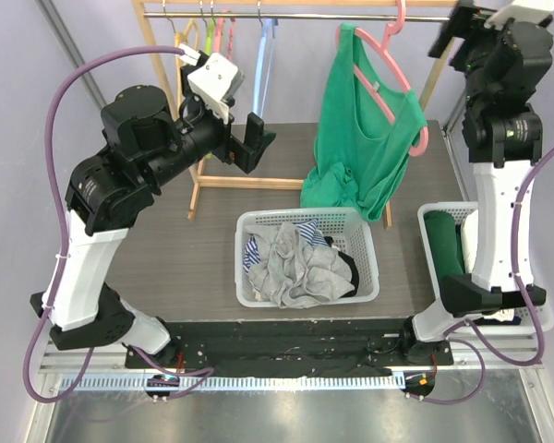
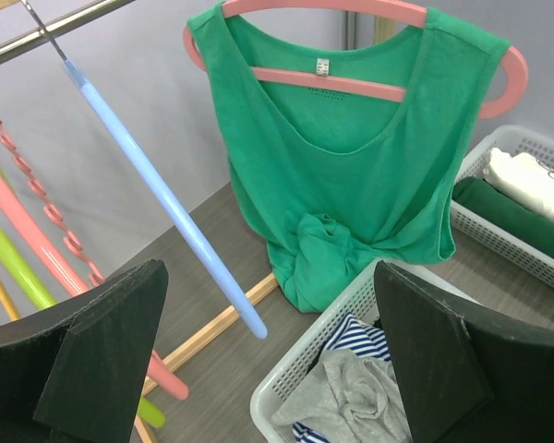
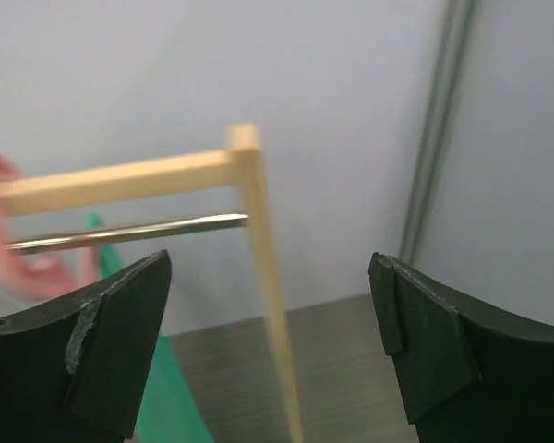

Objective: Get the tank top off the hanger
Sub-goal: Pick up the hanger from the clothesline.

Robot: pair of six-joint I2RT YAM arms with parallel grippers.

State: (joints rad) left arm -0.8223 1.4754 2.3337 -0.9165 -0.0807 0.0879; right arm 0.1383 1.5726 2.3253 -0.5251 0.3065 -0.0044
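Top external view: the green tank top [image 1: 365,129] is not yet off its pink hanger [image 1: 380,92], whose hook sits on the metal rail [image 1: 305,16] of the wooden rack [image 1: 240,182] at the far side of the counter [image 1: 185,249]. Both shoulder straps sit over the hanger's arms, which is what keeps the garment up. Its hem is bunched into a knot that hangs low, at about 1 o'clock from the white basket [image 1: 300,215] of crumpled laundry.

The left end effector [image 2: 268,268] hovers at roughly 9 o'clock of the tank top, well apart from it, jaws spread wide and holding nothing. Its wrist camera looks straight at the chest of the garment, so the arm seems lined up for a reach at the fabric. A blue hanger [image 2: 166,203] slants across that path on the left and could be knocked.

The right end effector [image 3: 268,258] is raised at about 2 o'clock of the tank top, near the rail's end post. It is also wide open and empty. It is probably placed high to steady or lift the hanger while the other arm pulls.

A second basket [image 1: 439,208] of folded clothes stands at 3 o'clock of the first. The task looks barely begun, since nothing is gripped.
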